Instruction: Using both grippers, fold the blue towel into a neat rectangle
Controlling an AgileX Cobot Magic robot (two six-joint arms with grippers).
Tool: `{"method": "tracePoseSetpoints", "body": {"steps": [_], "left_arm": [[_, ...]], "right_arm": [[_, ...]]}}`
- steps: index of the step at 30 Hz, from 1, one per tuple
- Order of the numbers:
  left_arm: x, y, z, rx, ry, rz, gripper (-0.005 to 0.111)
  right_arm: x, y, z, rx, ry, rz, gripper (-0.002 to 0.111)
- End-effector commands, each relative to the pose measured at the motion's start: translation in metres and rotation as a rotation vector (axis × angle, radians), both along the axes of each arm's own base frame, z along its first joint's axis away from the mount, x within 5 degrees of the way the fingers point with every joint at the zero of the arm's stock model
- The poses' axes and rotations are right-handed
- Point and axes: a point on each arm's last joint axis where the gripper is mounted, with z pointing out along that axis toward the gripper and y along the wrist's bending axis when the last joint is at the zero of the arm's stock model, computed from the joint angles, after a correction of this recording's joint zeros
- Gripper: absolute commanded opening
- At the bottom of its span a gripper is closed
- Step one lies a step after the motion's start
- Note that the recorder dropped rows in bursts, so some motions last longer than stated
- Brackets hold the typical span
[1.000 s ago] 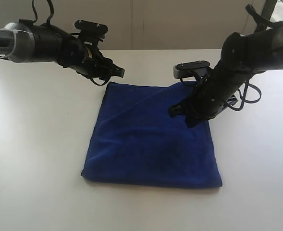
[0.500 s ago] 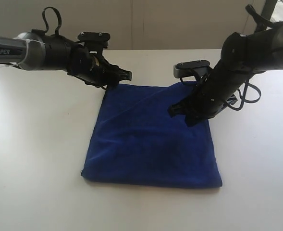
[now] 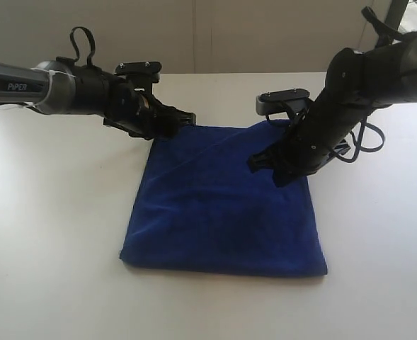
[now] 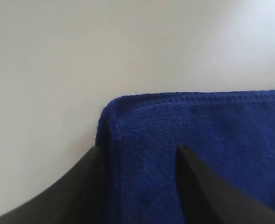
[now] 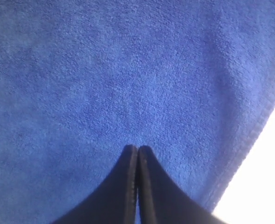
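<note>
In the exterior view, the blue towel is seen spread flat at the centre of the frame on the white table, laid as a near-square with a diagonal crease across its upper left part. The left gripper is lowered to the towel's upper left corner. The right gripper is held shut above the cloth near the upper right edge, pinning nothing while the other corner is taken. In the left wrist view, the jaws are shown spread apart with the towel's hemmed corner lying between them, nothing yet clamped; a pinch on that corner is judged to be the step in hand. In the right wrist view, the jaws are seen pressed together tip to tip over the cloth, and no fold is visibly caught between them.
</note>
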Motion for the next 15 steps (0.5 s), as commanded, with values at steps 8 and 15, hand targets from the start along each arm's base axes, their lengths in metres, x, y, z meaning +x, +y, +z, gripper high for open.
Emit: {"method": "tracePoseSetpoints", "body": {"steps": [8,15], "left_arm": [[0.009,-0.006,-0.001,-0.057,-0.074,0.004,0.052],[0.010,-0.007,-0.006,-0.065,-0.059,0.017,0.052]], "right_arm": [[-0.004,0.000,0.004,0.001,0.021,0.005,0.000],[-0.004,0.000,0.004,0.001,0.021,0.005,0.000]]}}
